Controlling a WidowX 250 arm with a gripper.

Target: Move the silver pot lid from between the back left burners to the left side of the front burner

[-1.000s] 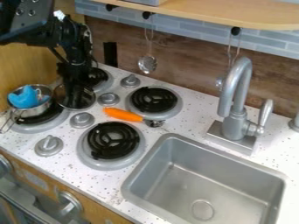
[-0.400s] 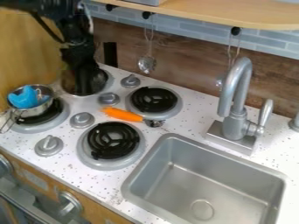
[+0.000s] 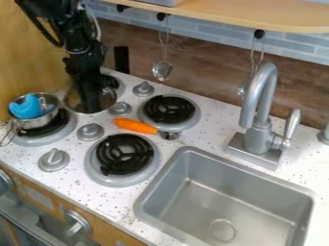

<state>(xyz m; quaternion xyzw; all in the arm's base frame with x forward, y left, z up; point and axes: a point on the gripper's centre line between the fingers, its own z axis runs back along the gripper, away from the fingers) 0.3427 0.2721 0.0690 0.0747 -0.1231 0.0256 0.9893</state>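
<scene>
The gripper (image 3: 91, 102) hangs down at the left rear of the stove, shut on a round silver-rimmed piece of cookware (image 3: 72, 104). Whether this is a lid or a shallow pan I cannot tell, and the black gripper hides much of its middle. It stands beside the back left burner (image 3: 114, 82) and partly covers it. Just left is a small silver pot (image 3: 46, 120) on the front left burner, with a blue object (image 3: 26, 106) inside. An orange-handled utensil (image 3: 135, 126) lies between the two right burners.
Grey knobs (image 3: 90, 131) stand among the burners. The front right burner (image 3: 124, 154) is bare. A sink (image 3: 221, 202) with a tall faucet (image 3: 258, 115) is at the right. A skimmer (image 3: 162, 70) hangs on the back wall under a wooden shelf (image 3: 257, 14).
The gripper and the round piece shifted together, first toward the back right, then partly back toward the front left. The pot, blue object and orange-handled utensil stayed where they were.
</scene>
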